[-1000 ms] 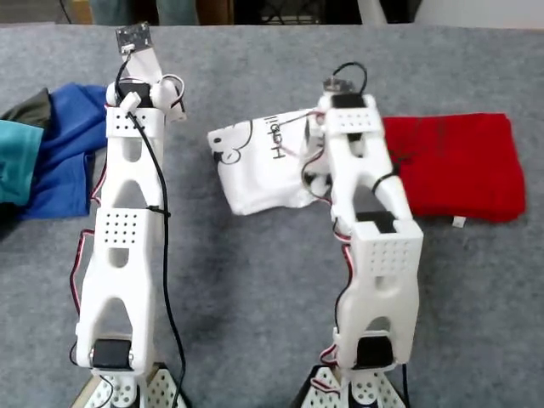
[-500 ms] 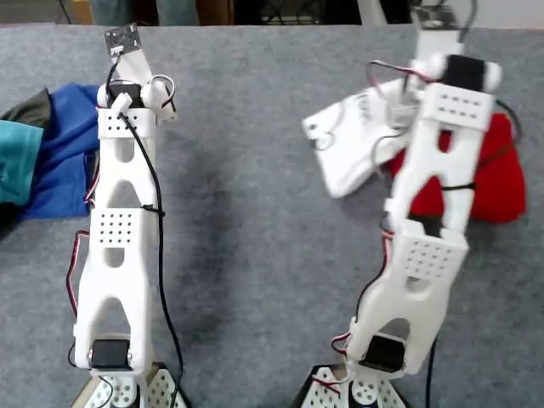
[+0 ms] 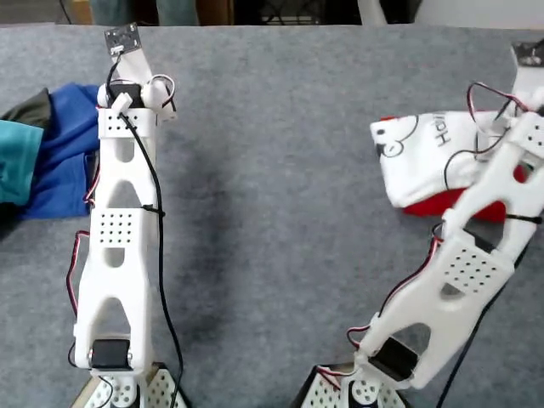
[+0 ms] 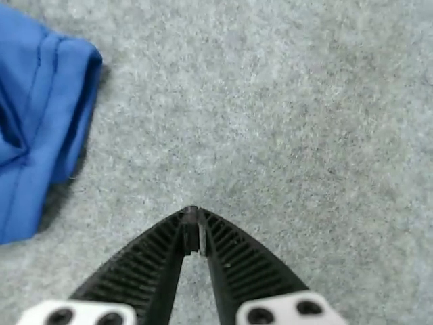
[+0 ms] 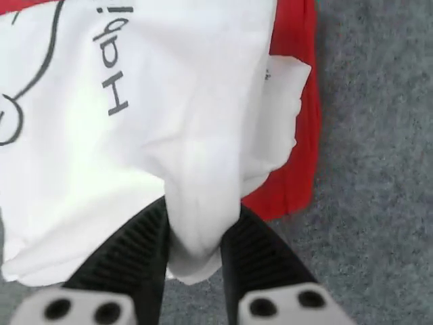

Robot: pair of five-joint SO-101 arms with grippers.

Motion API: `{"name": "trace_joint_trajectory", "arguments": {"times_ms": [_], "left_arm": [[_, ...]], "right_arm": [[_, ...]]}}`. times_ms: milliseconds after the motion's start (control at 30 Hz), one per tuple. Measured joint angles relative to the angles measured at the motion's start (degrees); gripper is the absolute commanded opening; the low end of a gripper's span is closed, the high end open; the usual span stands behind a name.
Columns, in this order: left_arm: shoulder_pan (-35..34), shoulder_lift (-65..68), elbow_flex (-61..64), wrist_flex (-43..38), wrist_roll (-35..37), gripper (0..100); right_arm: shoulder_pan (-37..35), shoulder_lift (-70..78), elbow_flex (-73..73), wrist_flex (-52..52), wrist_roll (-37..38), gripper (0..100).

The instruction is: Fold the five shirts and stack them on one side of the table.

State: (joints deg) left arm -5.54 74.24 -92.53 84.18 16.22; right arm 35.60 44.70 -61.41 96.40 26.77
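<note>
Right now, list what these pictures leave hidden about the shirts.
Red shirt: high view, mostly covered by the white shirt and the right arm; fold unreadable.
Teal shirt and dark shirt: high view, cut off by the left edge.
Blue shirt: high view, partly behind the left arm.

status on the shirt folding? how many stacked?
Done: red shirt lies on the right side, looks folded. In hand: right gripper shut on the folded white shirt, over the red one. To do: blue shirt, teal shirt and dark shirt heaped at the left edge; left gripper shut, empty.
</note>
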Motion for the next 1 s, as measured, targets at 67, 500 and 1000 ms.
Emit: {"name": "trace_joint_trajectory", "arguments": {"times_ms": [67, 500, 1000], "left_arm": [[0.0, 0.0, 0.0, 0.0, 0.0, 3], [0.0, 0.0, 0.0, 0.0, 0.0, 3], [-13.0, -11.6, 0.1, 12.6, -14.9, 15]], "right_arm": [[1.1, 0.9, 0.0, -0.4, 0.3, 1.5], [2.0, 2.8, 0.0, -0.1, -0.1, 39.4], [2.1, -6.9, -3.1, 4.3, -0.8, 8.4]]}}
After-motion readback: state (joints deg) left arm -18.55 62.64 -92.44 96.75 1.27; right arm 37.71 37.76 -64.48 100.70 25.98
